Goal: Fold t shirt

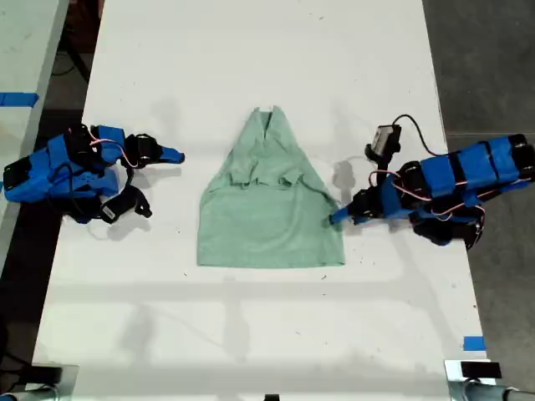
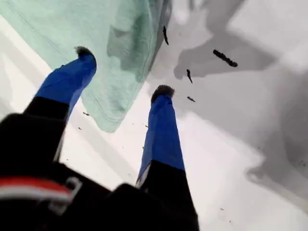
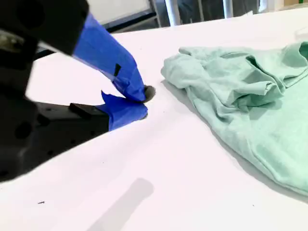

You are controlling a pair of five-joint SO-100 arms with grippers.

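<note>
A: Where is the t shirt (image 1: 269,205) found?

B: At the middle of the exterior view, spread flat on the white table (image 1: 251,334) — narrow bunched top toward the upper part of the frame, wide straight hem toward the lower part.

A: And my first gripper (image 2: 124,72)?

B: It is seen at the exterior view's right, at the shirt's lower right corner (image 1: 334,219). In the first wrist view the blue fingers (image 2: 161,134) are spread wide, with the hem corner of the shirt (image 2: 110,115) lying between them; nothing is held.

A: My second gripper (image 3: 139,101)?

B: It is placed at the exterior view's left (image 1: 173,155), well apart from the shirt. In the second wrist view its two blue tips are pressed together just above the table — nothing is gripped, and the crumpled top of the shirt (image 3: 231,82) is seen beyond them.
</note>
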